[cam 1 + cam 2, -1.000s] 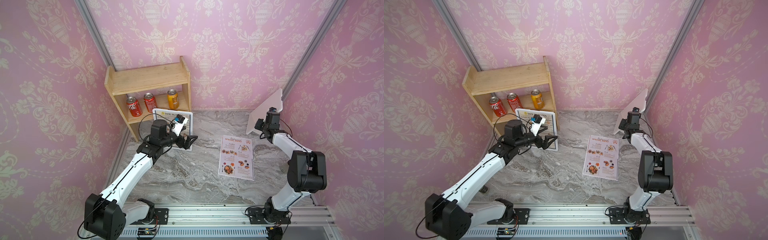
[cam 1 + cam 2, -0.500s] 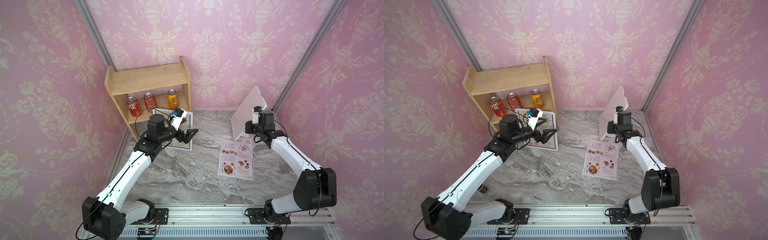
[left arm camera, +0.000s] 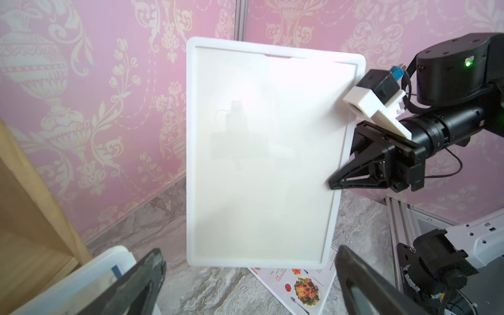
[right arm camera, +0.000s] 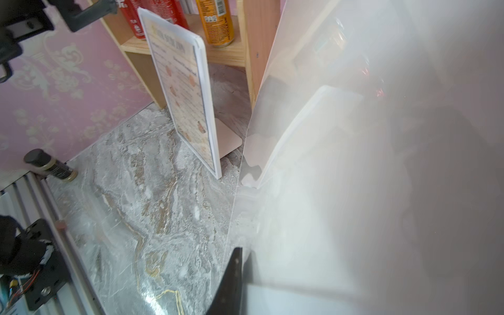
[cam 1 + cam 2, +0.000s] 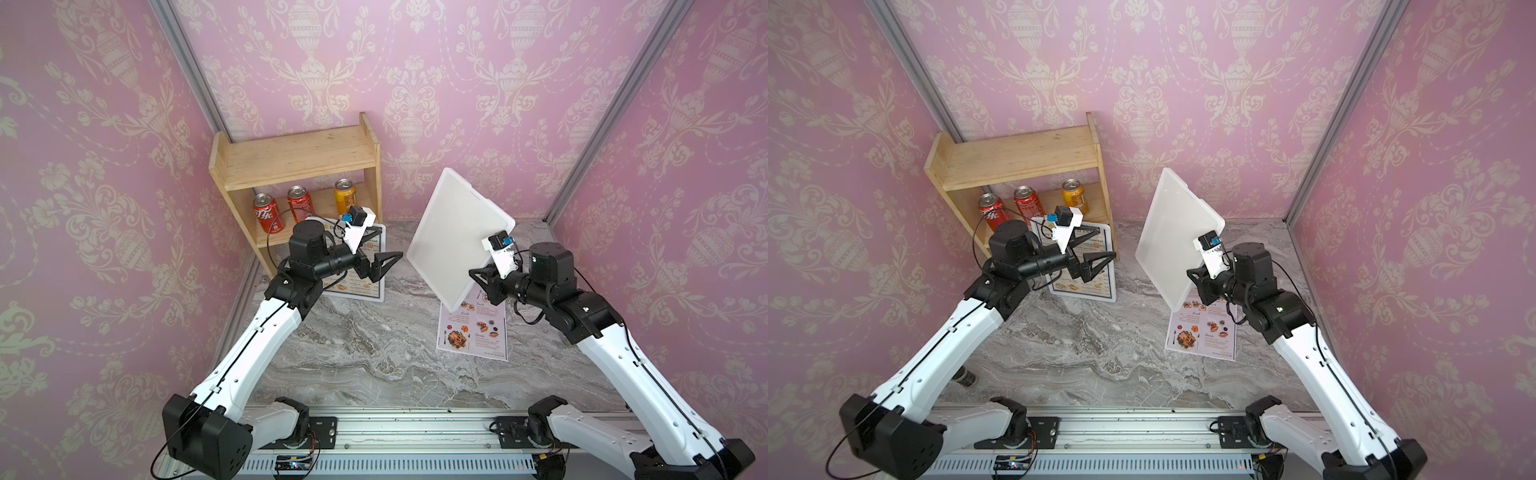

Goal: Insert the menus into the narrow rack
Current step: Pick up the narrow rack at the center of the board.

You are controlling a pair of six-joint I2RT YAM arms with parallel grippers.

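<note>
Left wrist view: the right pincer [image 3: 334,183] pinches one edge of the white holder [image 3: 259,152] aloft — the pale menu [image 3: 300,286] lies flat on the counter [image 3: 207,289] below it. The left pincer [image 5: 1105,243] gapes wide, empty, with the blue-bordered menu [image 5: 1094,284] propped just behind. Steadying the holder's free edge first seems wise.

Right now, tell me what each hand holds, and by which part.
Right hand pinches the white board at its long side edge; left hand is open and empty.
</note>
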